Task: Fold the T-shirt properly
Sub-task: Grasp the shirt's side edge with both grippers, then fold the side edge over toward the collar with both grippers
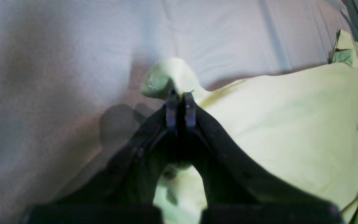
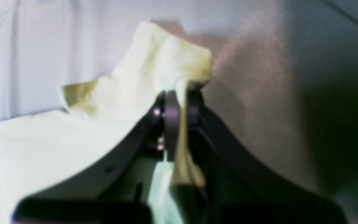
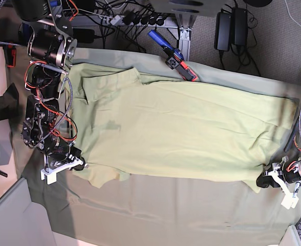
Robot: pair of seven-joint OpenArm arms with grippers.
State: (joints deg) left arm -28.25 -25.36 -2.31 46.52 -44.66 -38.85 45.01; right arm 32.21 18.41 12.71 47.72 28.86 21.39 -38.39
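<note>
Both wrist views are soft and blurred, so the weave and any seams of the T-shirt [image 1: 291, 124] cannot be made out, and the cloth pinched in the left gripper [image 1: 181, 102] is only a pale lump — sleeve or hem, it cannot be told. In the right wrist view the right gripper [image 2: 179, 109] hides the fabric between its jaws, and the shirt runs off the left and bottom edges. In the base view the arms cover both lower corners of the shirt — the label is not visible.
</note>
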